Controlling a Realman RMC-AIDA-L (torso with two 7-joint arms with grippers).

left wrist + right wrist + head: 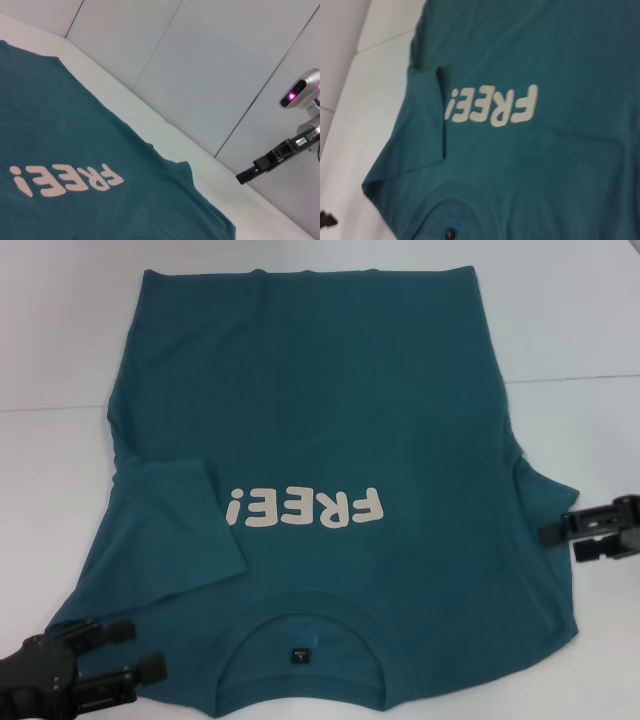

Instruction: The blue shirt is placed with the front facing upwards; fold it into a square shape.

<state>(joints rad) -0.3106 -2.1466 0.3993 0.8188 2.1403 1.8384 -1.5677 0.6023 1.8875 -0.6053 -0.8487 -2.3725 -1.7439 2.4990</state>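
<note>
one shirt (330,440) lies flat, front up, centre of white table (60,360), collar at 6 o'clock. left gripper (140,655) spread at 7 o'clock shoulder corner. right gripper (550,535) spread beside 3 o'clock sleeve edge.

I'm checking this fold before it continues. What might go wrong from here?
The left sleeve already lies folded over the blue shirt, but the right sleeve still sticks out, so the square may end up lopsided. The left pincer sits open at the collar-side corner; closing there might grab only the top layer and drag wrinkles across the "FREE!" lettering.
</note>
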